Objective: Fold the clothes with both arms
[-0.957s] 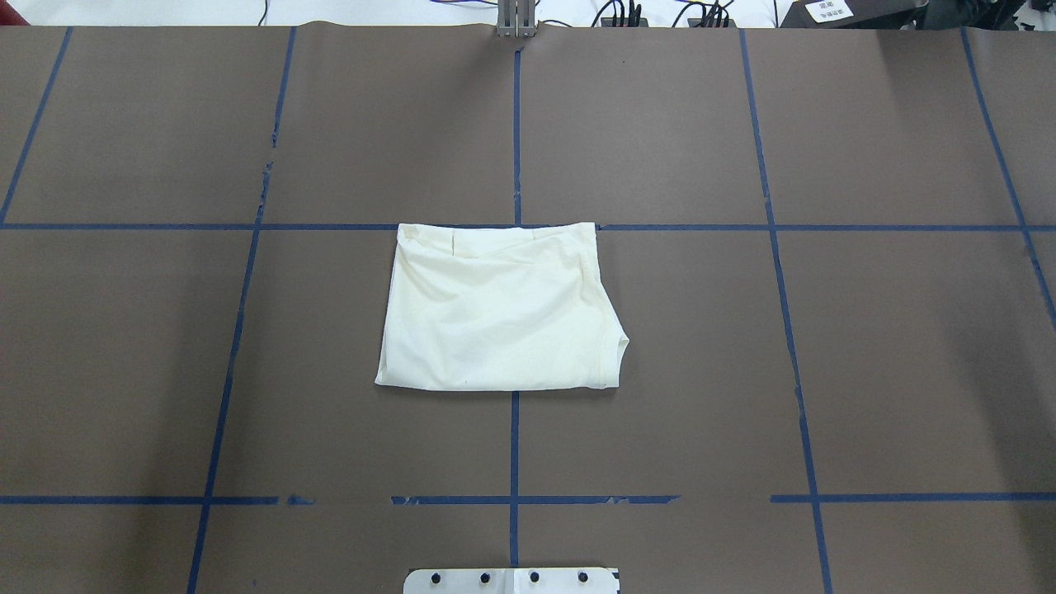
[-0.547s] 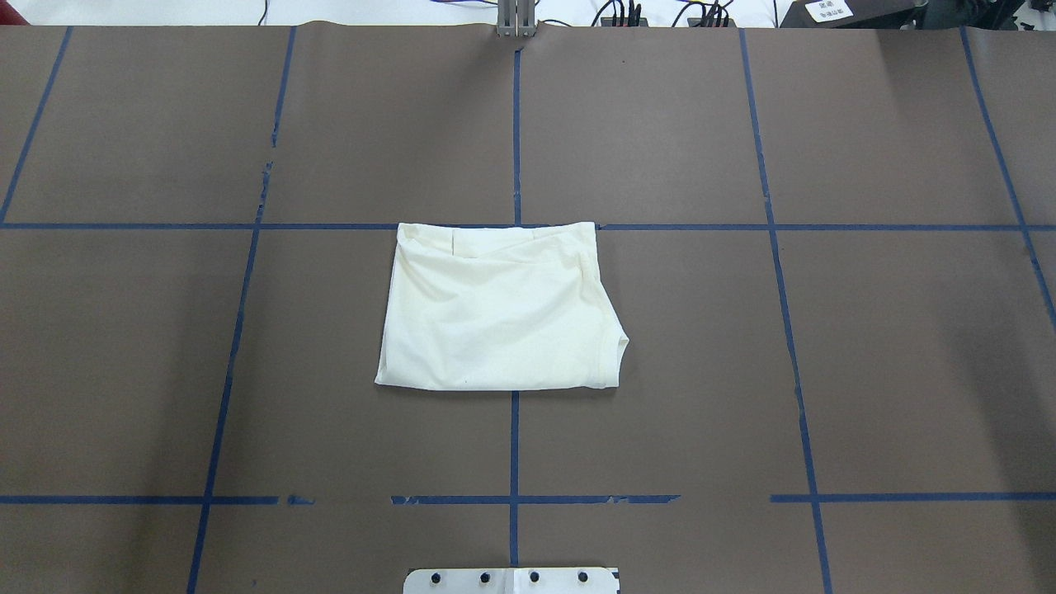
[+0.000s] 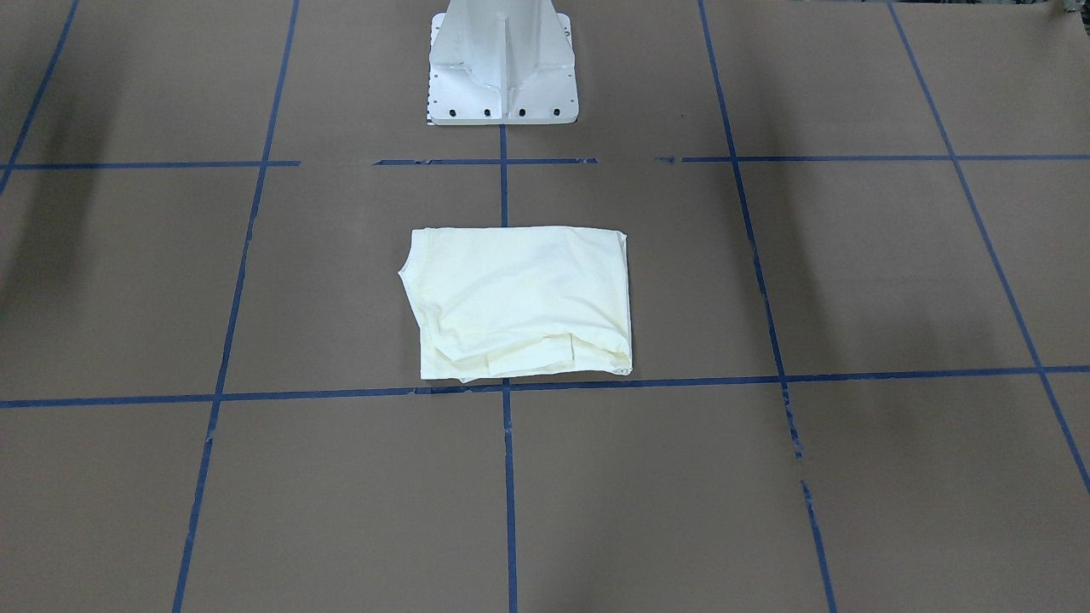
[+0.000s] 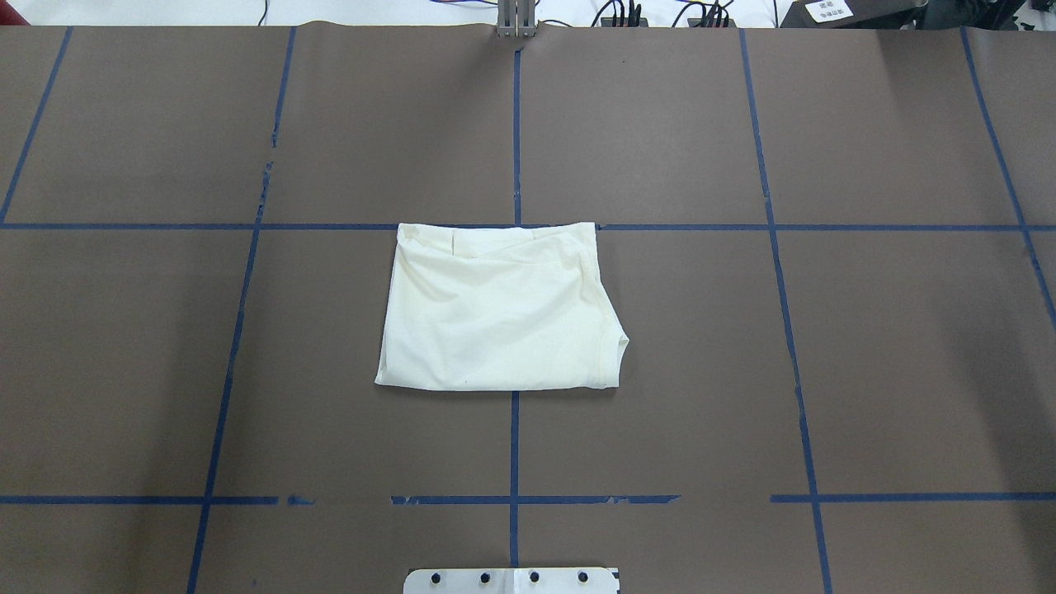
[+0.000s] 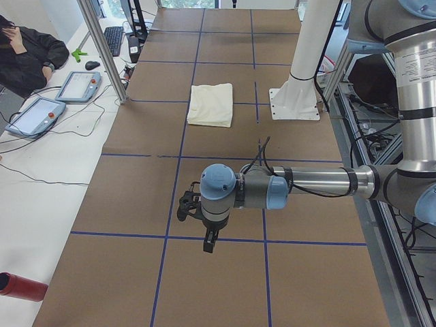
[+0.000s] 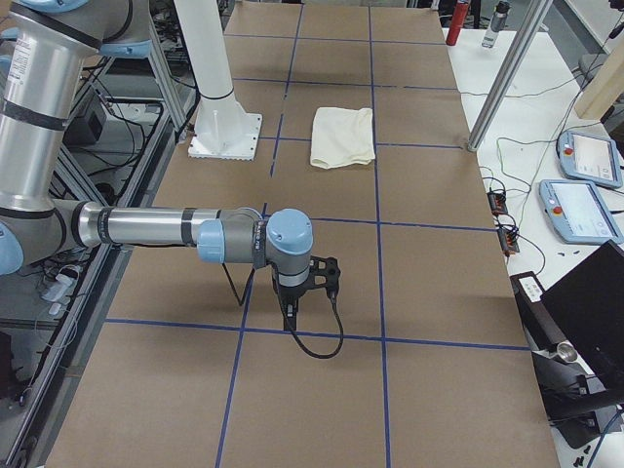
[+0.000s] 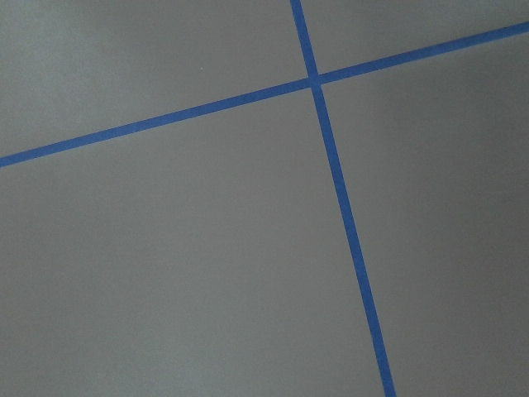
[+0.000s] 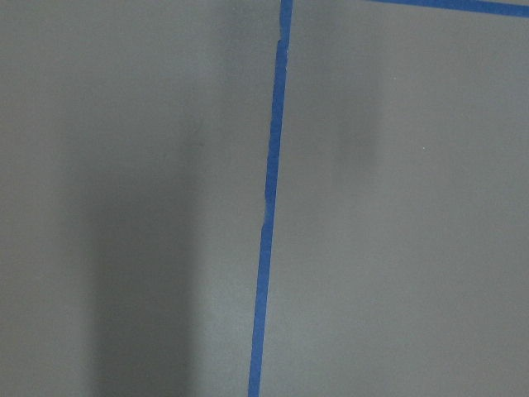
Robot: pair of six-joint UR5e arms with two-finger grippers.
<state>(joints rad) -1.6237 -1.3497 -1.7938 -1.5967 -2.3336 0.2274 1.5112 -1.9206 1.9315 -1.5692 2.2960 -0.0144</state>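
T-shirt (image 4: 495,309), cream, lay folded in a compact rectangle at centre frame on the brown bench (image 4: 742,371), its far edge along a blue tape line (image 4: 825,228). Left claw (image 5: 210,240) and right claw (image 6: 291,314) hung over bare bench, well apart from it. Their opening I could not tell from the side views.

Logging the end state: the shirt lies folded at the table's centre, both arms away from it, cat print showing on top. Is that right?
No print shows: the overhead view shows only plain cream cloth on top of the shirt. The rest holds: it lies folded at the centre of the table, with the left arm and right arm away from it.
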